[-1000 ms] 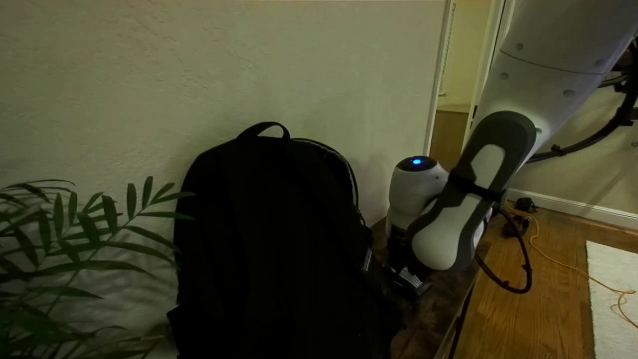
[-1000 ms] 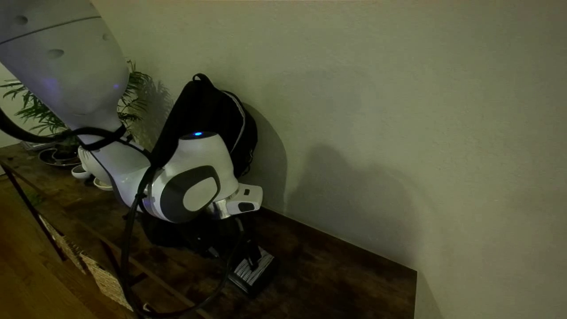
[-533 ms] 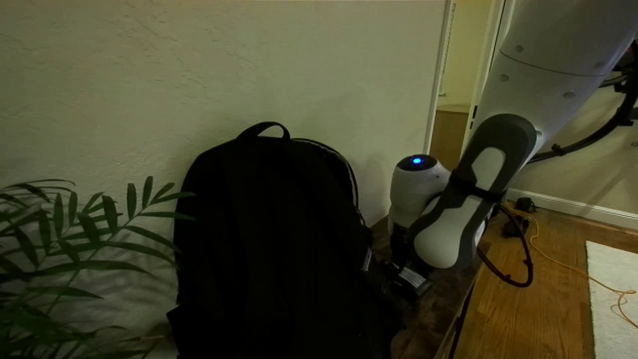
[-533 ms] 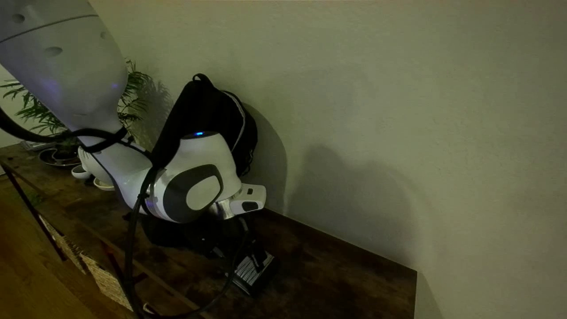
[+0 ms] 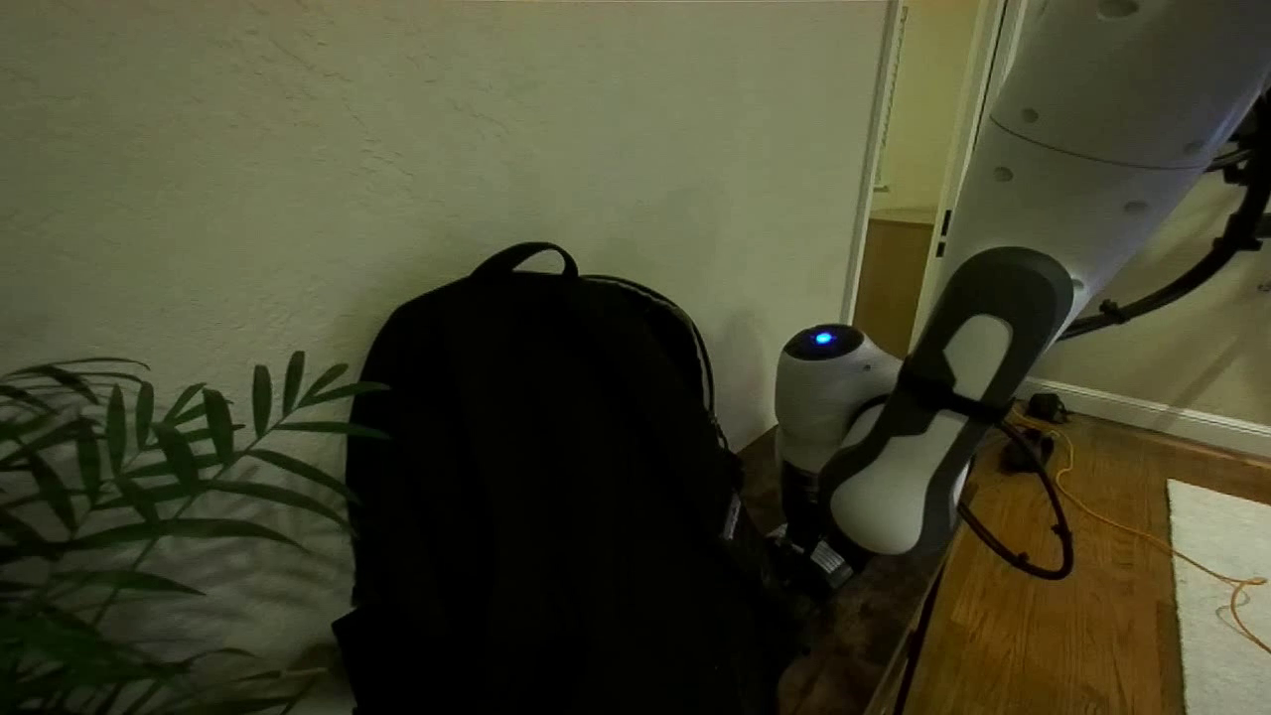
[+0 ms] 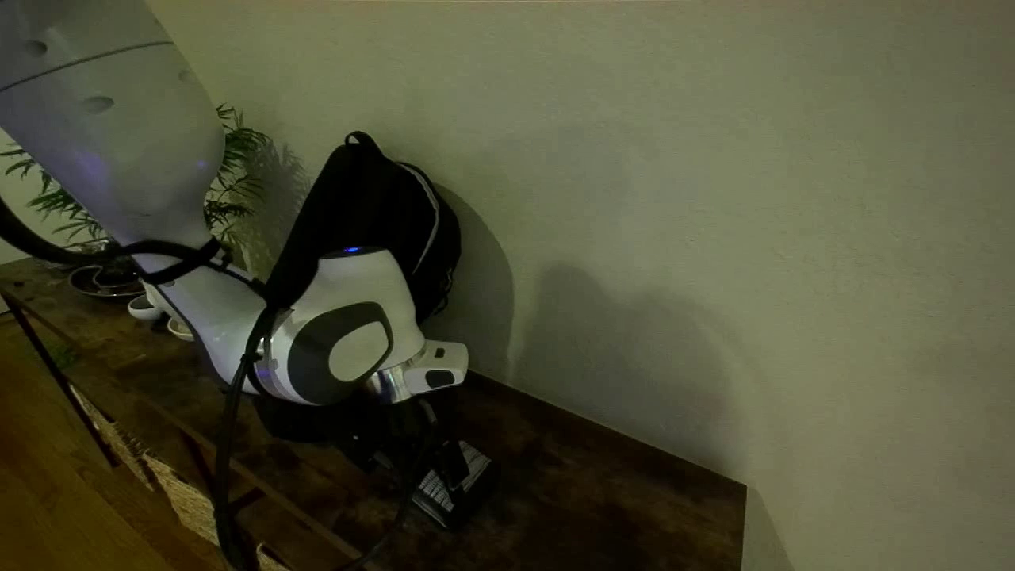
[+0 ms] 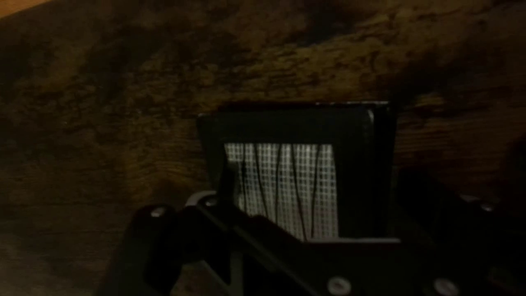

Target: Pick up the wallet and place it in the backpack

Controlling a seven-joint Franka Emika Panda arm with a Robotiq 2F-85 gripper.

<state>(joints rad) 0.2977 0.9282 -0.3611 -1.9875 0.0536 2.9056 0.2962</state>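
The wallet (image 7: 287,185), black with a pale grey mesh face, lies on the dark wooden table in the wrist view. In both exterior views the arm and fingers partly cover the wallet (image 6: 477,461). My gripper (image 7: 320,174) is open above it, jaws spread wide. One finger (image 7: 227,181) overlaps the left part of its pale face; the dark right finger (image 7: 417,189) appears just past its right edge. Whether either touches it, I cannot tell. The large black backpack (image 5: 536,477) stands upright against the wall beside the arm; the arm hides its lower part in an exterior view (image 6: 373,206).
A leafy plant (image 5: 179,477) stands on the backpack's far side from the arm. Small white bowls (image 6: 144,308) sit farther along the table (image 6: 603,507). The wall (image 6: 714,198) runs along its back edge, and a dark cable (image 6: 226,476) hangs from the arm.
Over the last half second the arm and gripper have come down a little closer to the wallet. The wallet and backpack have not visibly moved.
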